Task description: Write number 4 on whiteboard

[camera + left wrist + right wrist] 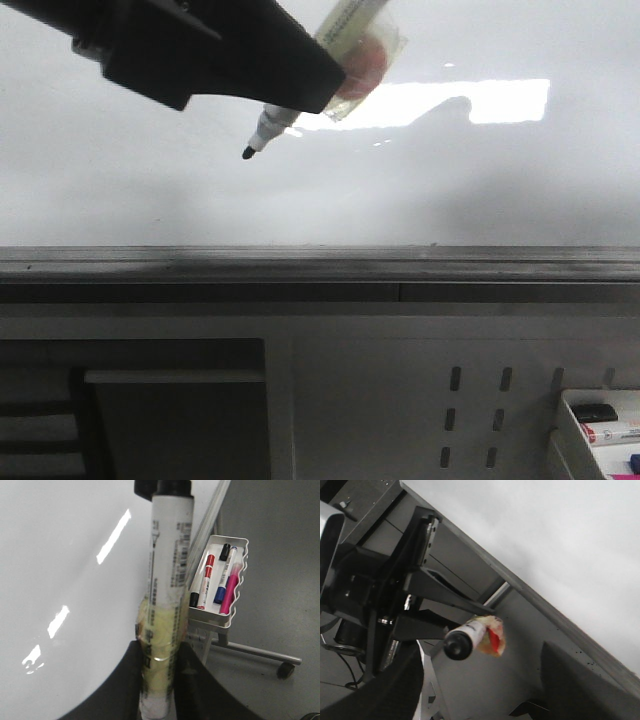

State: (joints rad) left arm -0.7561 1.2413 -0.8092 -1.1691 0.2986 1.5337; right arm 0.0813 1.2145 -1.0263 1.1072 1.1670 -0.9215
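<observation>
The whiteboard (420,180) fills the upper front view, with a bright glare patch and a grey ledge (320,262) along its lower edge. No number 4 or any stroke shows on it. My left gripper (322,85) is shut on a white marker (275,122) wrapped in yellowish tape. The marker's black tip (247,152) points down-left at the board, and I cannot tell whether it touches. In the left wrist view the fingers (200,680) clamp the marker (167,580) beside the board (60,580). My right gripper (480,695) is open and empty, facing the left arm and the marker (470,636).
A white tray (237,602) with red, blue, black and pink markers hangs beside the board; it also shows at the lower right of the front view (570,425). A white perforated panel (400,400) sits below the ledge. A stand leg with a caster (285,670) rests on the grey floor.
</observation>
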